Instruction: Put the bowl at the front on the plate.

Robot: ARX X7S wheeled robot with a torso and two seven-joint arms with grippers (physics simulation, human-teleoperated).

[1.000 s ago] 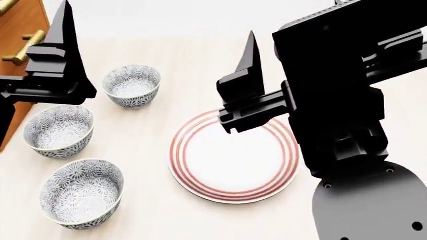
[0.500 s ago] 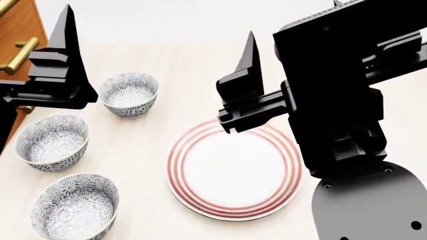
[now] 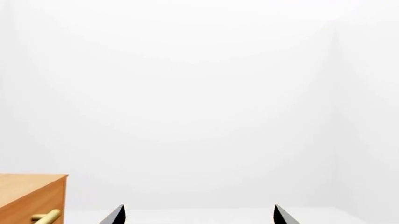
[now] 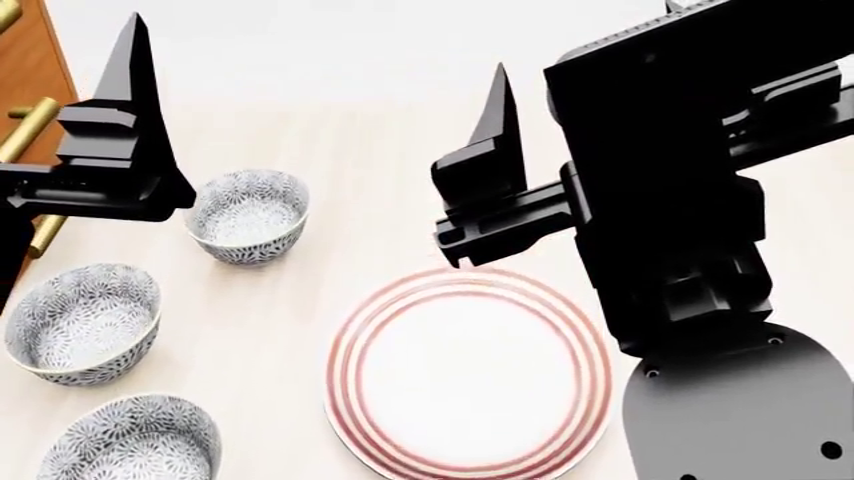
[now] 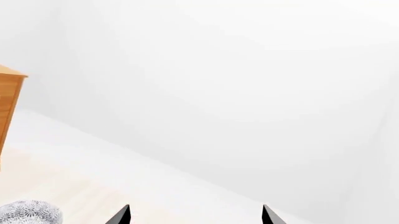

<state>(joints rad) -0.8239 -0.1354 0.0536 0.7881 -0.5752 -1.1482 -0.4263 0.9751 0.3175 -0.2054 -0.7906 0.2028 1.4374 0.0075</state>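
Three patterned bowls stand in a loose column on the left side of the pale table (image 4: pixel 347 130). The bowl (image 4: pixel 127 445) nearest the robot sits at the lower left edge of the head view, partly cut off by the frame. The middle bowl (image 4: pixel 80 320) is just beyond it, and the far bowl (image 4: pixel 247 215) stands farther back and a little toward the centre. All three are upright and apart from one another.

The plate (image 4: pixel 467 375), white with red rings, lies flat to the right of the bowls, well apart from the nearest one and bare.

The left gripper (image 3: pixel 198 215) hangs above the table beside the far bowl, its fingers spread apart and holding nothing. The right gripper (image 5: pixel 195 215) hangs over the far edge of the plate, its fingers likewise parted and holding nothing.

A wooden cabinet (image 4: pixel 34 75) with brass handles (image 4: pixel 27 130) stands at the left edge of the table.
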